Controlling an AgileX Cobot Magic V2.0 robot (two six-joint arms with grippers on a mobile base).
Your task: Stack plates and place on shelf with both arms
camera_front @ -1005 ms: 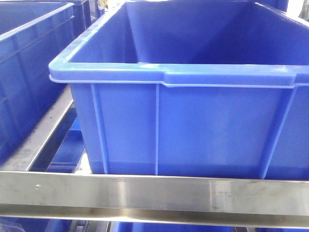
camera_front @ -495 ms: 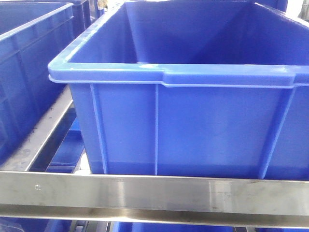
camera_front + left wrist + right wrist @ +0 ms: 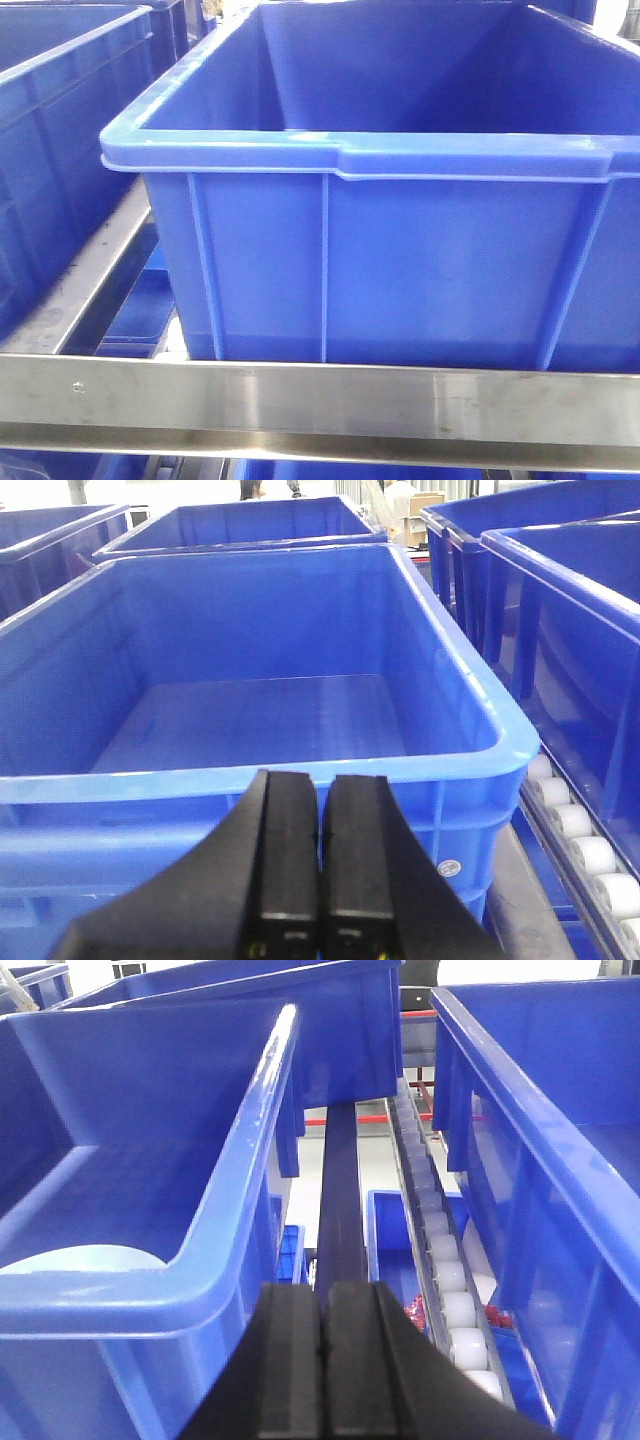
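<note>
Plate (image 3: 85, 1258) inside blue crate (image 3: 200, 1290), left of right gripper (image 3: 323, 1360).

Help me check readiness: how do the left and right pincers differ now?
The left pincer faces a blue crate's near wall; the right pincer points down a gap between crates, along a roller rail. The left pincer's crate shows bare floor; beside the right pincer, a neighbouring crate holds a pale disc. Both are black, shut, empty.

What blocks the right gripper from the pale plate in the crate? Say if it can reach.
Probably not directly: the right gripper, shut, sits outside the blue crate, whose wall stands between it and the plate. Over the rim looks free.
</note>
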